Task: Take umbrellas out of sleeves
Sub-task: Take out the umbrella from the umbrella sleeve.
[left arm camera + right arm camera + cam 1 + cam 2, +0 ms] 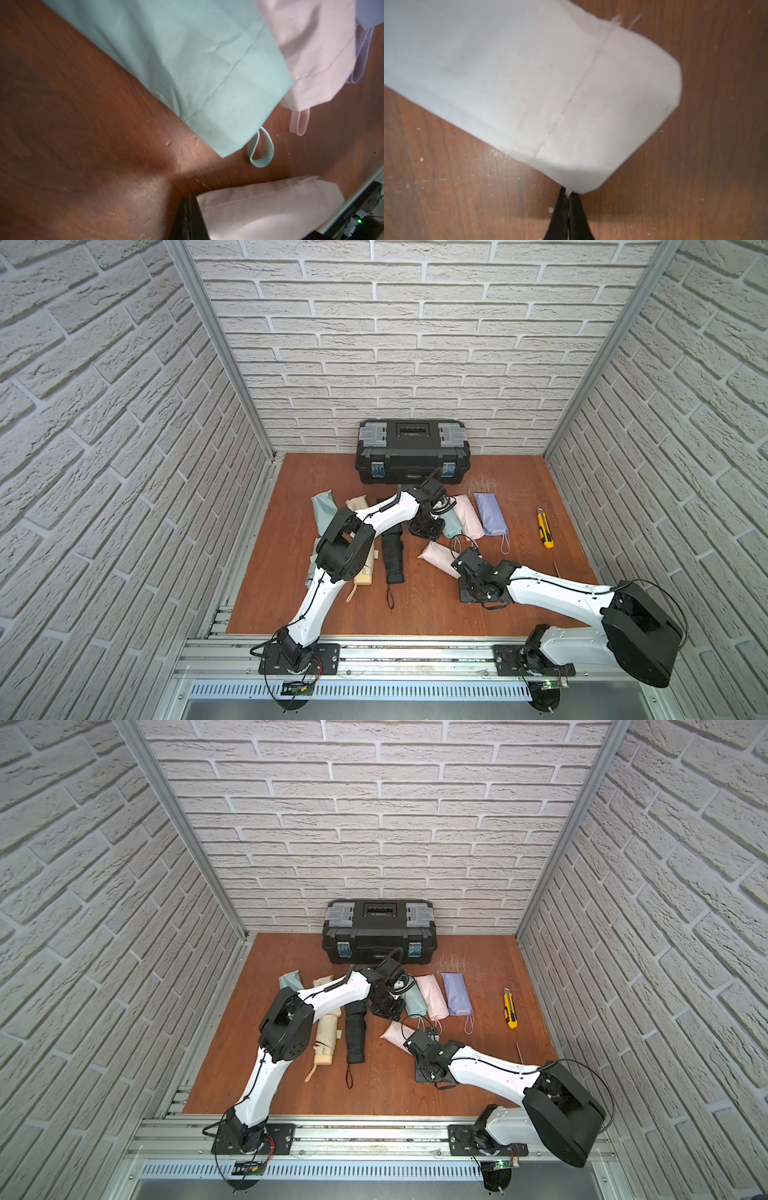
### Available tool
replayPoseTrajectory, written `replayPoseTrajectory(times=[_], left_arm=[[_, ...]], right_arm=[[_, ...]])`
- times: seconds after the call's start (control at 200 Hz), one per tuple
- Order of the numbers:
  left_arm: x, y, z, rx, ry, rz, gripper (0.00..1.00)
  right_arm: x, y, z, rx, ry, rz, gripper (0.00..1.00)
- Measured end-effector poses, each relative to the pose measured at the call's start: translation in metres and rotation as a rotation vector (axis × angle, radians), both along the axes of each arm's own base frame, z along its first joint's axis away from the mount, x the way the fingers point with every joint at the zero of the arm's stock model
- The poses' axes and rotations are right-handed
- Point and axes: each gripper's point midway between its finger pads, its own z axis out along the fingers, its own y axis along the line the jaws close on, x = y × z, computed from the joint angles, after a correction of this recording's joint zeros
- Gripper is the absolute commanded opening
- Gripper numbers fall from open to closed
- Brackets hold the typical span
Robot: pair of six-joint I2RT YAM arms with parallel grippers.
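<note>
A plump pink sleeve [436, 558] is held between my grippers in the middle of the table, the umbrella in it hidden. My right gripper [568, 194] is shut on a thin pink strip at the sleeve's hemmed end [602, 124]; whether that strip is sleeve edge or wrist loop I cannot tell. My left gripper [188, 199] is shut at the sleeve's other end [270, 207], with pink fabric running out from its fingertips. Behind it lie filled mint [176, 62], pink [469, 516] and lavender [490, 514] sleeves. A black umbrella [392, 556] and a cream umbrella [365, 568] lie bare.
A black toolbox [411, 450] stands against the back wall. A yellow utility knife [545, 529] and a thin tool [557, 568] lie at the right. Limp mint [324, 510] and cream [357, 504] sleeves lie at the left, partly under my left arm.
</note>
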Motion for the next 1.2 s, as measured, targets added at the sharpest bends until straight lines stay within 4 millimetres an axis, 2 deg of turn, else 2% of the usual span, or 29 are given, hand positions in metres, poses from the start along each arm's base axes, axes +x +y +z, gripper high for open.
replayPoseTrajectory(times=[0.44, 0.87, 1.2], left_arm=[[0.010, 0.008, 0.003, -0.017, 0.003, -0.006, 0.00], [0.027, 0.014, 0.021, -0.050, -0.003, -0.006, 0.00], [0.037, 0.025, 0.022, -0.044, 0.016, 0.001, 0.00]], right_arm=[[0.001, 0.000, 0.000, 0.001, -0.004, 0.000, 0.03], [0.012, 0.009, 0.003, 0.034, -0.049, -0.001, 0.03], [0.020, 0.015, 0.006, 0.059, -0.084, -0.003, 0.03]])
